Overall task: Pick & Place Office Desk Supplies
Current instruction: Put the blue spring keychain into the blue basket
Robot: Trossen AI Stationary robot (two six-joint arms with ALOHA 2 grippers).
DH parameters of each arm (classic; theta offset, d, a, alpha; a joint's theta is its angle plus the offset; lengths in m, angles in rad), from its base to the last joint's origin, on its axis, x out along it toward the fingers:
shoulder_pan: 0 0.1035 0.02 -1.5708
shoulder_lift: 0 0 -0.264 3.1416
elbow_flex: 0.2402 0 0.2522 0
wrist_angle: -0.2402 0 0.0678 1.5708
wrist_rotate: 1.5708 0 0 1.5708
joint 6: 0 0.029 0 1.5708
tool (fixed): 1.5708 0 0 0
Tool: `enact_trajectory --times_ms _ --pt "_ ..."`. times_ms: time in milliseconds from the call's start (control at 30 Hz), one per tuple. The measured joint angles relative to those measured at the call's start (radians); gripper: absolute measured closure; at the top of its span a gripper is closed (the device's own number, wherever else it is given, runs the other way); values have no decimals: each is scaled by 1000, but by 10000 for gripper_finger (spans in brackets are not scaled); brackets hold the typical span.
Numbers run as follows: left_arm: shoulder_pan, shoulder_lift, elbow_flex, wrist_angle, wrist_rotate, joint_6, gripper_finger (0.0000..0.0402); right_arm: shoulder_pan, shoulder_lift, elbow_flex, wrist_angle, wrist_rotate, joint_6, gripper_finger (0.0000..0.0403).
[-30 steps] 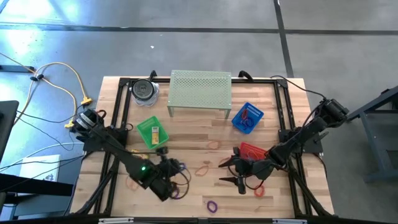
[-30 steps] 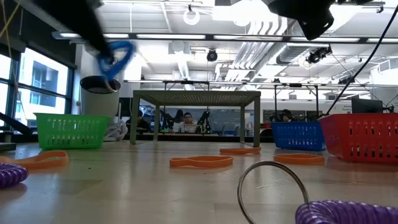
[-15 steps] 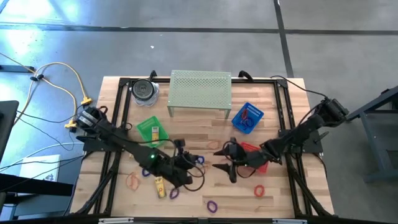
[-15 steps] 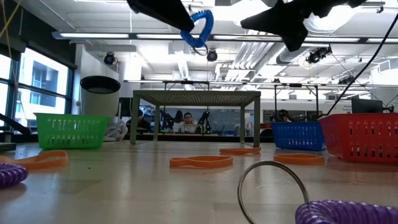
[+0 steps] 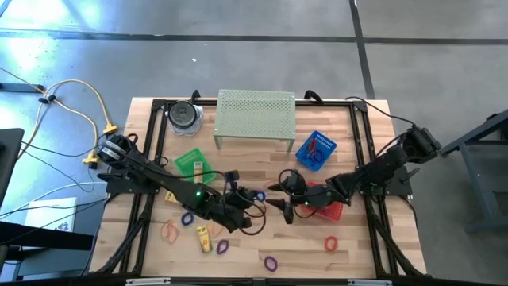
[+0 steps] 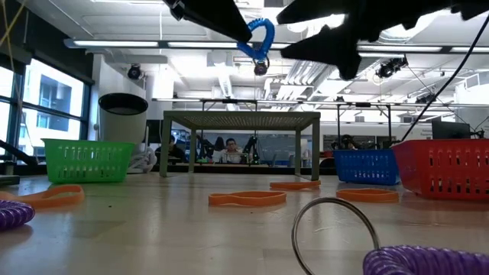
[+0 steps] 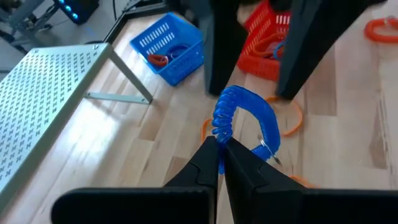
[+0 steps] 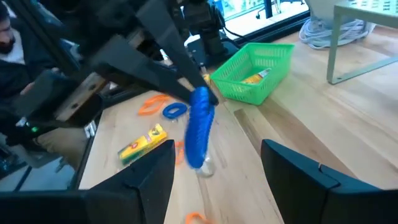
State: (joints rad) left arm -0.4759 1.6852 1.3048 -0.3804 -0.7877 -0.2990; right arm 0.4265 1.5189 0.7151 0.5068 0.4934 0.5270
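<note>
Above the wooden worktop (image 5: 262, 179), the left gripper (image 7: 219, 157) pinches a blue coiled band (image 7: 244, 119) between closed fingers, held aloft mid-worktop. The right gripper (image 5: 283, 202) faces it with fingers spread wide. A misjudged handover could drop the band.

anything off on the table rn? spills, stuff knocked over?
Nothing spilled or tipped. Loose bands and a yellow piece lie scattered on the table, as expected mid-sort. The left gripper is shut on a blue coil band, held in the air facing the open right gripper. The green basket, blue basket and red basket sit upright.
</note>
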Motion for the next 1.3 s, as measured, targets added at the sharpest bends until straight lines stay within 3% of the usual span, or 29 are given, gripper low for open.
enact_trajectory --times_ms 233,433,567,800,1100,1300 --pt "0 0 0 13 0 19 397 -14 103 0 206 -65 -87 176" --pt "0 0 0 16 7 31 397 -25 127 0 211 -65 -107 191" --pt "0 0 0 18 18 32 397 -23 127 0 211 -67 -139 243" --pt "0 0 0 19 19 31 397 -24 127 0 190 -74 -195 383" --pt "-1 21 0 18 87 11 388 -22 127 0 176 -109 -201 395" --pt "-9 47 0 48 101 156 331 -21 127 0 153 -126 -195 398"
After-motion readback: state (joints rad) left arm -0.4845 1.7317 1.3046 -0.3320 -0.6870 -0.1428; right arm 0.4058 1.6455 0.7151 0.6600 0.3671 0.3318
